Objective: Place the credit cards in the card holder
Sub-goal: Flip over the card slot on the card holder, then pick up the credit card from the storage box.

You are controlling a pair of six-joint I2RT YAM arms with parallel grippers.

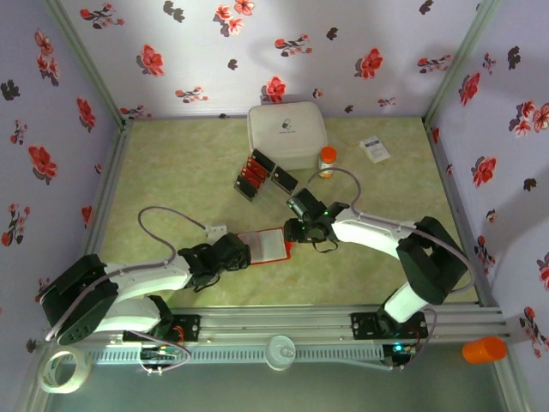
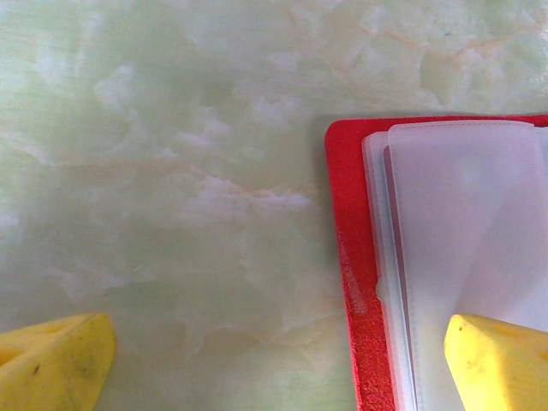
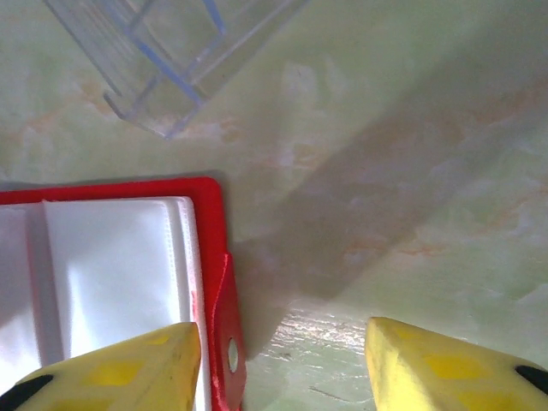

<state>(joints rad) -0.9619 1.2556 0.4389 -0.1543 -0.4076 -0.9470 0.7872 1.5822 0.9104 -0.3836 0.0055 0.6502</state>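
Observation:
The card holder (image 1: 266, 245) lies open on the table between the two arms, red with pale clear pockets facing up. My left gripper (image 1: 238, 255) is at its left edge, open; one yellow fingertip (image 2: 501, 364) hangs over the pockets (image 2: 471, 231), the other (image 2: 56, 364) over bare table. My right gripper (image 1: 296, 230) is at the holder's right edge, open. The red snap tab (image 3: 229, 347) sits between its fingers, untouched, and its left fingertip (image 3: 120, 372) is above the pockets. Red and black credit cards (image 1: 251, 174) stand in a clear plastic rack farther back.
Behind the rack stands a big white lidded box (image 1: 287, 133), with an orange-capped bottle (image 1: 327, 160) and a small white printed box (image 1: 374, 149) to its right. The clear plastic rack (image 3: 171, 51) lies just beyond the holder's corner. Flowered walls enclose the table.

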